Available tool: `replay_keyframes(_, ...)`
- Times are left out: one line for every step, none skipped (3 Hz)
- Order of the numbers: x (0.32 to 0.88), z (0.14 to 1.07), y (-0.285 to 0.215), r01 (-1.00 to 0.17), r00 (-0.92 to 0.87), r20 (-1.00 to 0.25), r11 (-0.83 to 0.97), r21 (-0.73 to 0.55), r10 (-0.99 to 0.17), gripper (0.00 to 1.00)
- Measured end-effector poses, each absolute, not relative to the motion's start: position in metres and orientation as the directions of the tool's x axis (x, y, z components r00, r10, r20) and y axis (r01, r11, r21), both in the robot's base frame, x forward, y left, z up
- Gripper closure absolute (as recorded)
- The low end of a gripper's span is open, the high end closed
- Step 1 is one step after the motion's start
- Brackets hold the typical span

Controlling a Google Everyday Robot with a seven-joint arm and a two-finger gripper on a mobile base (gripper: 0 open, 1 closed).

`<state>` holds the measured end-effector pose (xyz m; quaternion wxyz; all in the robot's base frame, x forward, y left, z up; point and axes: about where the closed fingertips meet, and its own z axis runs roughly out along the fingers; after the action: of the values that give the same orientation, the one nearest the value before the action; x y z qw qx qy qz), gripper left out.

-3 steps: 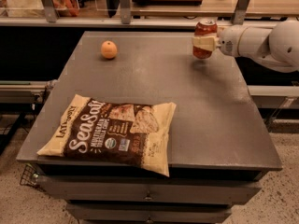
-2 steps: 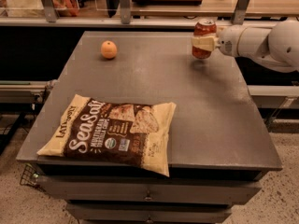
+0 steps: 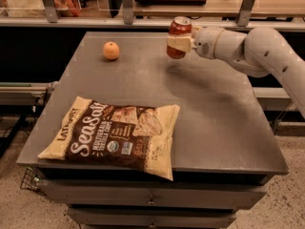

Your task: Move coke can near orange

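The coke can (image 3: 179, 30), red with a silver top, is held upright in my gripper (image 3: 178, 44), just above the grey table (image 3: 214, 109) near its far edge. The gripper's pale fingers (image 3: 174, 44) are shut around the can's lower half, and the white arm (image 3: 248, 46) reaches in from the right. The orange (image 3: 111, 50) sits on the table at the far left, well to the left of the can.
A large Sea Salt chip bag (image 3: 112, 135) lies flat on the front left of the table. A shelf with metal posts (image 3: 126, 4) runs behind the table's far edge. A drawer unit (image 3: 147, 199) sits under the table front.
The gripper has carried the coke can to the left, toward the orange. The orange and chip bag have not moved.
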<state>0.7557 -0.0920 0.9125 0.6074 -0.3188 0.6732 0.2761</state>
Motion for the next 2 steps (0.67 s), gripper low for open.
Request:
replay_keyframes(0.748,0.921,-0.042,-0.811,-0.036,-0.996,0.585,-0.021,-0.086,1.0)
replay_keyframes(0.745,0.915,-0.005,-0.838,-0.029,-0.992,0.544,-0.044,-0.126,1.0)
